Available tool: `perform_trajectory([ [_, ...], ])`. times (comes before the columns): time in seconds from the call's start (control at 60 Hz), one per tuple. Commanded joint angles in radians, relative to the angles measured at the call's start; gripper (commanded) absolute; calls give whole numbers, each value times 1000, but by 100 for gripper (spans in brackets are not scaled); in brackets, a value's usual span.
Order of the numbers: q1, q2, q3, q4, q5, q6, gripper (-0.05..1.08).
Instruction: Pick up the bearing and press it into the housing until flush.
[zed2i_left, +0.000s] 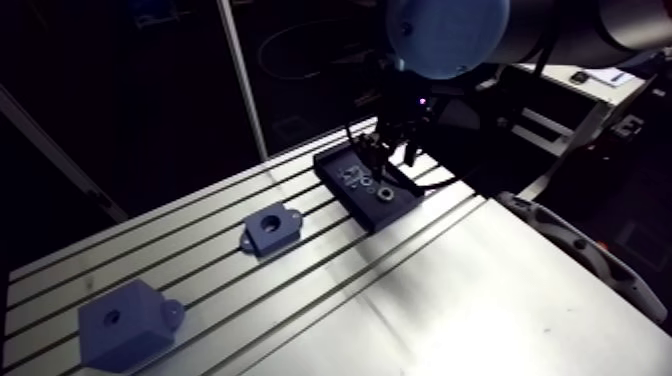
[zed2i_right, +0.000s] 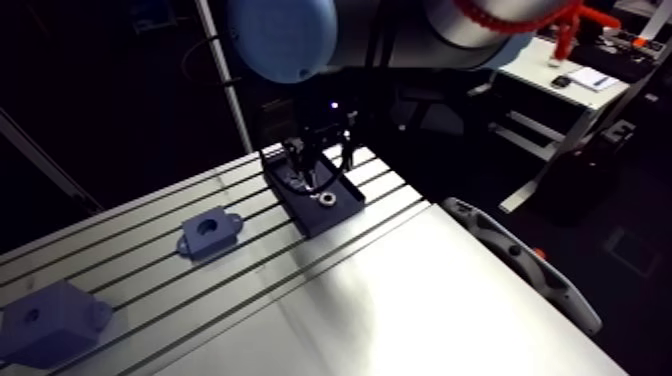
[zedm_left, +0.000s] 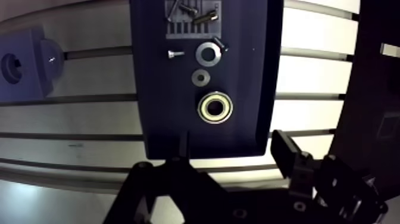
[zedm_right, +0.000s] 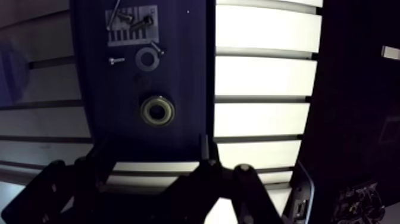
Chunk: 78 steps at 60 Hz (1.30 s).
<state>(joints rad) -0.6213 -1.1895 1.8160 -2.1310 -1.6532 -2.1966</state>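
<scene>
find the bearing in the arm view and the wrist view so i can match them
Arm view: the bearing lies in the dark tray, at its end nearer the camera.
Wrist view: the bearing lies in the same tray, just ahead of the gripper.
Shared landmark: the dark tray itself.

The end effector (zed2i_left: 392, 152) hangs from the wrist over the nearer end of a dark rectangular tray (zed2i_left: 345, 195), which lies slantwise across the slots near the back edge of the desk (zed2i_left: 200, 275). In the tray lie a scatter of small bright hardware (zed2i_left: 354, 178) and, just nearer the tray's front end, the ring-shaped bearing (zed2i_left: 383, 192). The blue-grey housing (zed2i_left: 270, 228), with a round bore and side ears, sits on the slotted part well apart from the tray, and a larger blue-grey block (zed2i_left: 125, 322) stands further along toward the desk's left end.
</scene>
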Motion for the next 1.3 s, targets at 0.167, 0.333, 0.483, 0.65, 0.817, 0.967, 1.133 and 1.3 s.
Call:
perform_trajectory([
  [0.167, -2, 14, 29, -37, 3, -4, 31],
  [0.333, 1, 17, 53, -64, 2, -2, 35],
  [0.483, 3, 27, 59, -83, 2, -1, 38],
  [0.65, 4, 35, 59, -100, 3, -4, 39],
  [0.817, 4, 43, 59, -102, 9, -1, 40],
  [0.967, 4, 53, 58, -116, 11, 1, 40],
  [1.133, 4, 66, 55, -120, 10, 3, 40],
  [1.3, 4, 72, 53, -128, 10, 5, 40],
])
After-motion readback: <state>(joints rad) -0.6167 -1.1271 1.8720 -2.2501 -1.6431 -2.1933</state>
